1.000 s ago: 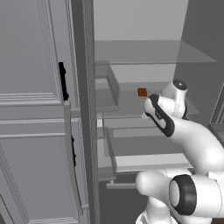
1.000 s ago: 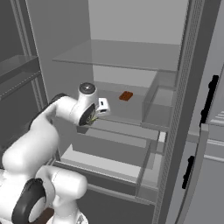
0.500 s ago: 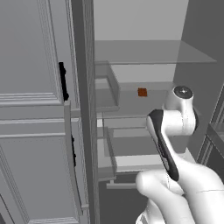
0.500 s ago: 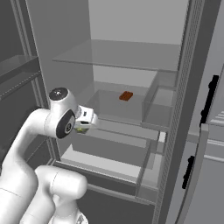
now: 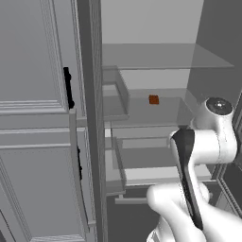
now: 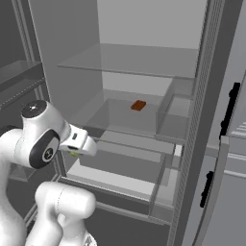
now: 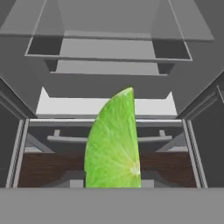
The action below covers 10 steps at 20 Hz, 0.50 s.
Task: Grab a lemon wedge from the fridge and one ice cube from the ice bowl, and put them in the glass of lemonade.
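While the fridge (image 6: 206,72) stands open before the base, the hand (image 6: 79,144) sits at the front of the compartment, level with the lower drawers, clamped on the lemon wedge (image 7: 114,142). In the hand view the wedge rises upright from between the jaws, its curved rind to one side and its cut, rayed face toward the camera; such a central, edge-on hold keeps a small slippery piece from rolling out during carriage. In the right base view only a yellow-green sliver (image 6: 73,153) peeps out beneath the white hand housing. A small brown cube (image 5: 153,99) lies well back on the glass shelf (image 6: 115,117), apart from the hand and no part of the task. Nothing below the shelf is drawn forward, and the elbow is folded tight, the forearm (image 5: 189,179) steep in the left base view. Judged from this arrangement, the wedge is secured and its transfer to the glass of lemonade, with the ice cube, is yet to be done.
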Tool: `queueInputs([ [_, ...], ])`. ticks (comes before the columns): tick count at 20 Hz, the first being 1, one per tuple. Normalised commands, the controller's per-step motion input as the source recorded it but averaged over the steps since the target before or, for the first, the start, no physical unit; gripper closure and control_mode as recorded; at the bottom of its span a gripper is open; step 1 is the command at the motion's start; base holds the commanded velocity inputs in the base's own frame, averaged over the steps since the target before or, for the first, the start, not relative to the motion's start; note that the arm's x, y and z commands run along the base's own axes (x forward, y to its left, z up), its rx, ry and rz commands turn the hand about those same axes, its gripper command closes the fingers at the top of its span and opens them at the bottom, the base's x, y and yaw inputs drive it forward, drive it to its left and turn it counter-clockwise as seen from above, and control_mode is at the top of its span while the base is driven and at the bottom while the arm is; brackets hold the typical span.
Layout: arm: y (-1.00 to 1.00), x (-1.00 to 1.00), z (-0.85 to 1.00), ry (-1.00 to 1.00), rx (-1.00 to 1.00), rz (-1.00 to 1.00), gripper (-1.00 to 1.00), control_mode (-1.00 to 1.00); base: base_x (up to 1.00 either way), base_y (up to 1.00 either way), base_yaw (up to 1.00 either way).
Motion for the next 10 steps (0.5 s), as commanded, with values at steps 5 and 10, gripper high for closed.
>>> queueInputs([
  [5, -0.04, -0.98, 0.32, -0.08, 0.01, -0.02, 1.0, -1.0, 0.0, 0.0, 0.0],
  [10, -0.06, -0.36, 0.28, -0.07, 0.02, 0.0, 1.0, -1.0, 0.0, 0.0, 0.0],
])
